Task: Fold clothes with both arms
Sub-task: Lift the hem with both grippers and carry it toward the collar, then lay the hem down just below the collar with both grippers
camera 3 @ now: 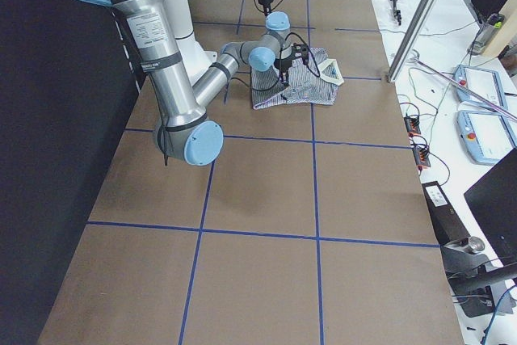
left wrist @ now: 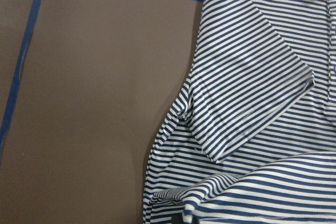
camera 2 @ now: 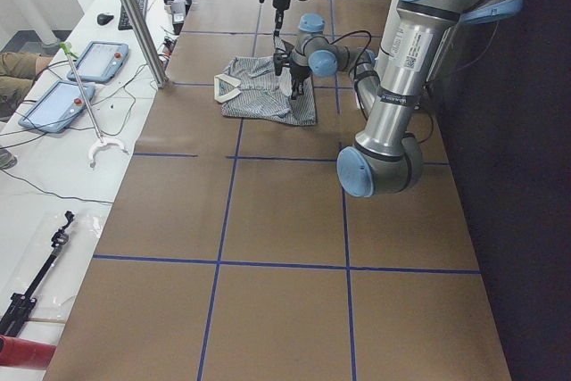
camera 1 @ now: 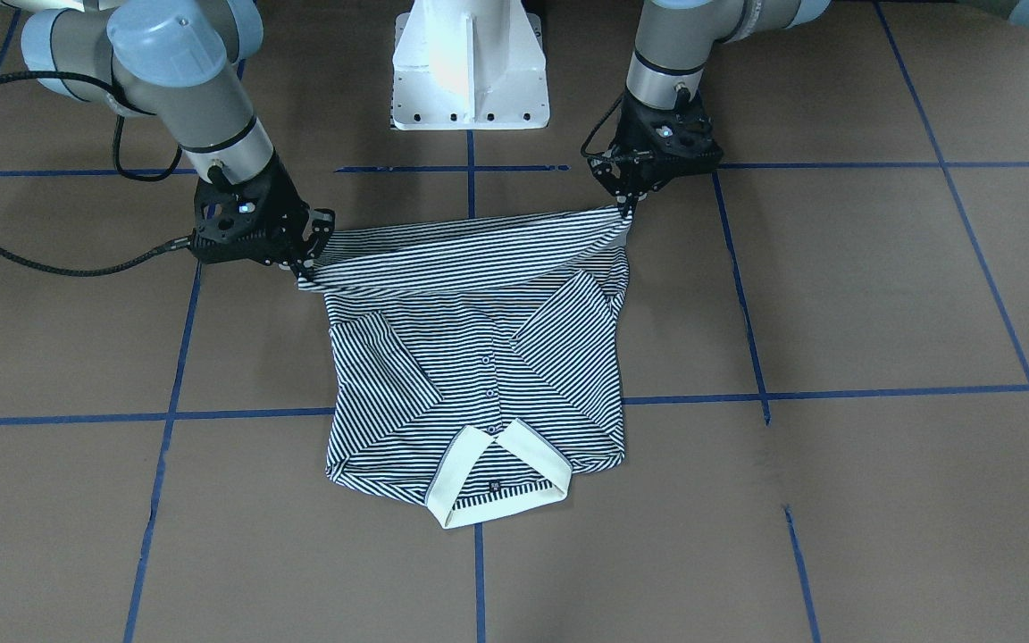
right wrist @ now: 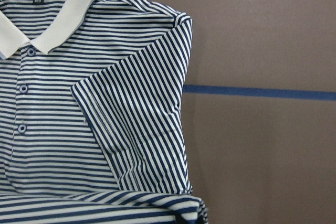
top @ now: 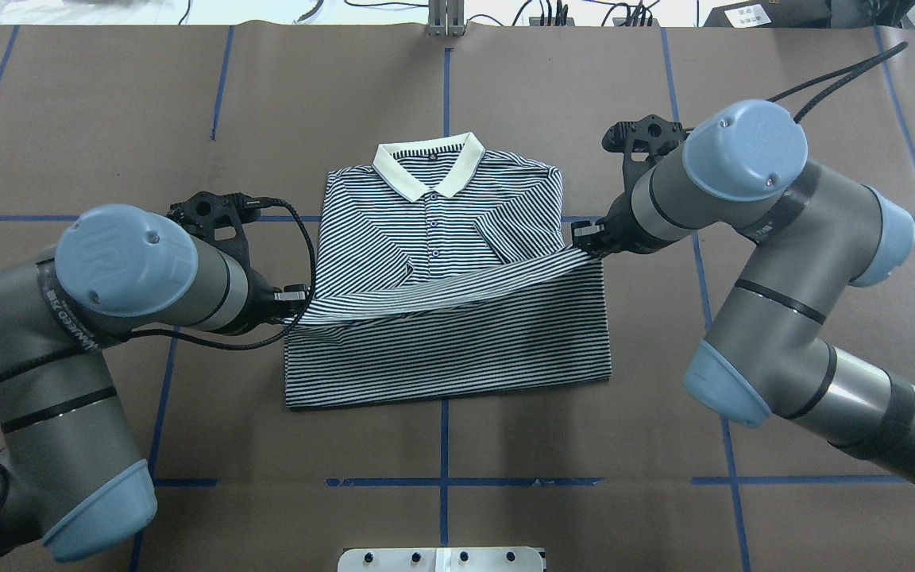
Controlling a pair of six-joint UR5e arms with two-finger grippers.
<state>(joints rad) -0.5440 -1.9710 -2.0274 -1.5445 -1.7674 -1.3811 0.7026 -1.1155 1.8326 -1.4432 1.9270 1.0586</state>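
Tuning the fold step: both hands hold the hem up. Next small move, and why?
Probably carry the left hand and right hand evenly toward the collar, then lower. Each pinches a hem corner, the hem lifted taut above the shirt; both sleeves already lie folded in.

Shirt [camera 1: 407,375] neck label [camera 1: 494,487] illegibly small

This is a robotics lab. A long table [top: 108,119] is covered in brown paper and marked into a grid with blue tape [top: 465,481]. A grey metal left arm [top: 132,278] and right arm [top: 743,183] flank a white pedestal [camera 1: 470,62]. On the white bench [camera 2: 36,220] alongside lie two teach pendants [camera 2: 98,60], a keyboard [camera 2: 140,6], a mouse [camera 2: 105,18] and loose cables [camera 2: 53,189], beside an aluminium post [camera 2: 134,15].
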